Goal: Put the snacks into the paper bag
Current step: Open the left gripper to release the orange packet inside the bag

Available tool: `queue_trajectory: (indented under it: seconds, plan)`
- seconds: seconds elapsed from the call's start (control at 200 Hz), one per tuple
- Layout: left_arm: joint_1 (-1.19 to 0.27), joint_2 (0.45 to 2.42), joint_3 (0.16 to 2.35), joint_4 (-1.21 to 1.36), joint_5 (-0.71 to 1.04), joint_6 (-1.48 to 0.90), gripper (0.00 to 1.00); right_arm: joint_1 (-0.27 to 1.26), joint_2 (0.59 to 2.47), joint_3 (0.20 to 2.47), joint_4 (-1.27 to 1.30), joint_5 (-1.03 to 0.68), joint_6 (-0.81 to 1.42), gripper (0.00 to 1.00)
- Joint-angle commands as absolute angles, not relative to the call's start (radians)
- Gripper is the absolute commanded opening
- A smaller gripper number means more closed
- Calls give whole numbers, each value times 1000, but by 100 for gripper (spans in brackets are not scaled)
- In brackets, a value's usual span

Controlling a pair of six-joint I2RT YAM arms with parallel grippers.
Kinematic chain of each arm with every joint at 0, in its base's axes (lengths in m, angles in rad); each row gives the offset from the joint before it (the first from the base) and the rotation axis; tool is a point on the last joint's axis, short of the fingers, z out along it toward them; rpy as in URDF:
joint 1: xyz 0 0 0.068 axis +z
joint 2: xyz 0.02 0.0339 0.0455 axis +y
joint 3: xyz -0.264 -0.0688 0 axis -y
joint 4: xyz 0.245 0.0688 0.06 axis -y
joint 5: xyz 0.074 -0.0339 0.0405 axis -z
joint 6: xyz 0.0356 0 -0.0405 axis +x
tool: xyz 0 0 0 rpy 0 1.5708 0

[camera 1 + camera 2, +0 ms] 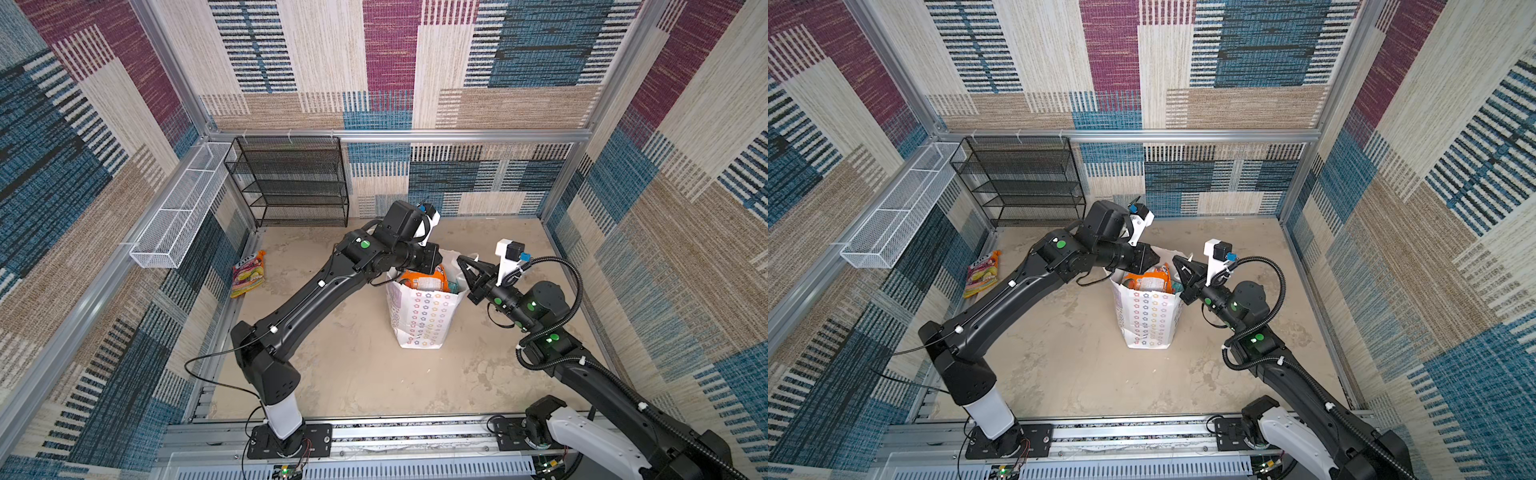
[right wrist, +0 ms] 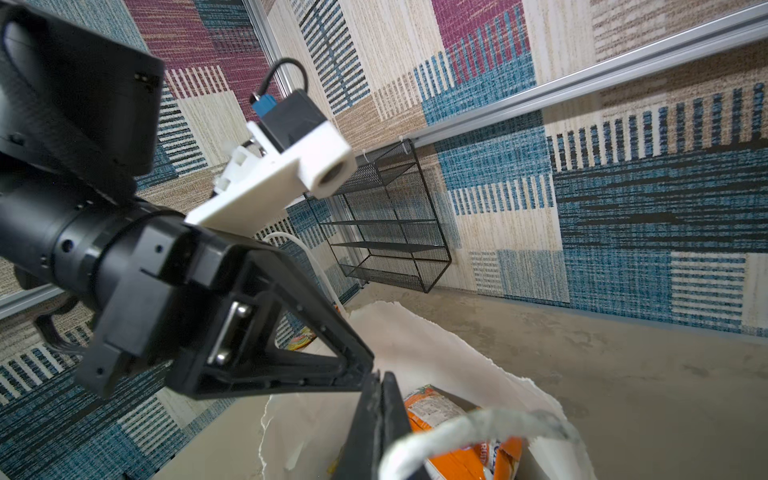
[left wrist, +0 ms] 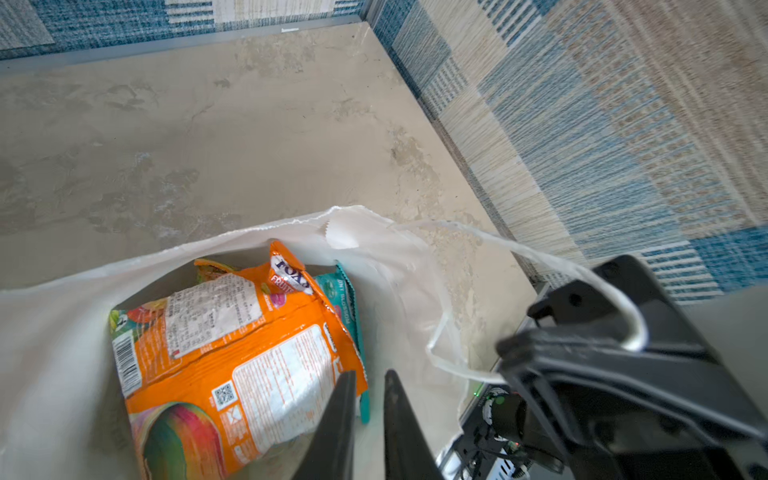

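One pink-and-yellow pouch [image 1: 248,275] lies outside the paper bag [image 1: 424,316]. It rests on the tabletop [image 1: 353,374] at the foot of the left wall, just below the white wire basket [image 1: 174,220], well apart from the bag and off to its left. Its long axis runs along that wall, and we see a glossy, crinkled, printed face turned up. The left gripper [image 3: 369,374] hangs over the bag's mouth, fingers a narrow slit apart with nothing between them. Below it an orange FOX'S pouch [image 3: 249,353] lies label side up on top of the load, with a teal pouch [image 3: 349,299] wedged beside it. At the bag's right side the right gripper [image 2: 380,376] is closed, with the bag's cord handle [image 3: 638,334] looped over it. Whether it pinches cord or paper we cannot tell. We judge the left arm much the nearer to the stray pouch. It would need to swing left to the wall and set its jaws across the pouch's short width.
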State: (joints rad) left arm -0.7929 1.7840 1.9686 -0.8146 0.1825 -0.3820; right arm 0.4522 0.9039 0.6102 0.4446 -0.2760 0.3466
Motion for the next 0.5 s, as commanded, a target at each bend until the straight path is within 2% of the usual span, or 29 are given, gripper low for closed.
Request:
queue_trajectory:
  seconds: [0.0, 0.496]
  plan:
    - [-793, 1840, 2020, -903, 151, -322, 16, 454, 907, 616, 462, -265, 345, 5]
    - [-797, 2012, 1967, -966, 141, -287, 17, 454, 920, 616, 464, -259, 344, 5]
